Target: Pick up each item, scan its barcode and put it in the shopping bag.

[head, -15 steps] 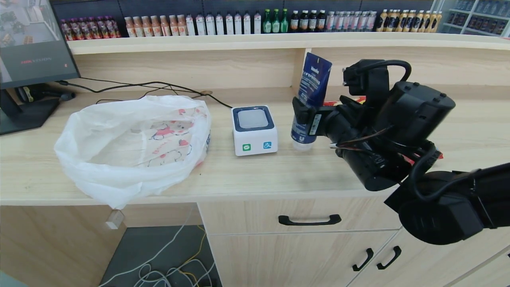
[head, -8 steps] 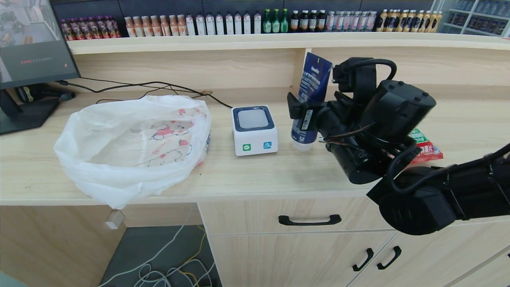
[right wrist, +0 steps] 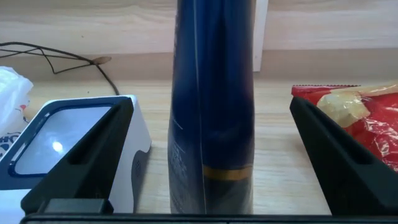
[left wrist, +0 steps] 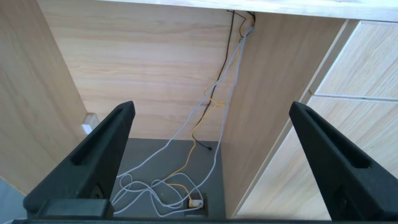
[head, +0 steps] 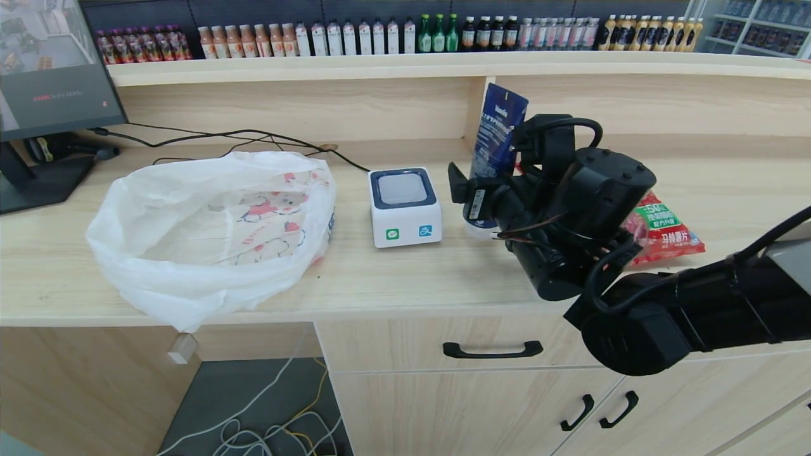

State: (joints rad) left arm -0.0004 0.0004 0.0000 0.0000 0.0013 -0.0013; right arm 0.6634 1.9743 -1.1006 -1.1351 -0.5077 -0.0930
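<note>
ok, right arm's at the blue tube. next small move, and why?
Probably close the right gripper on the blue tube. In the right wrist view the tube stands upright on the counter between the open fingers, with a gap on each side, so nothing is gripped yet. It looks roughly centred, so closing should catch it. Lifting toward the scanner comes after.

right end effector [right wrist: 208,158]: spread wide | left end effector [left wrist: 208,155]: spread wide
</note>
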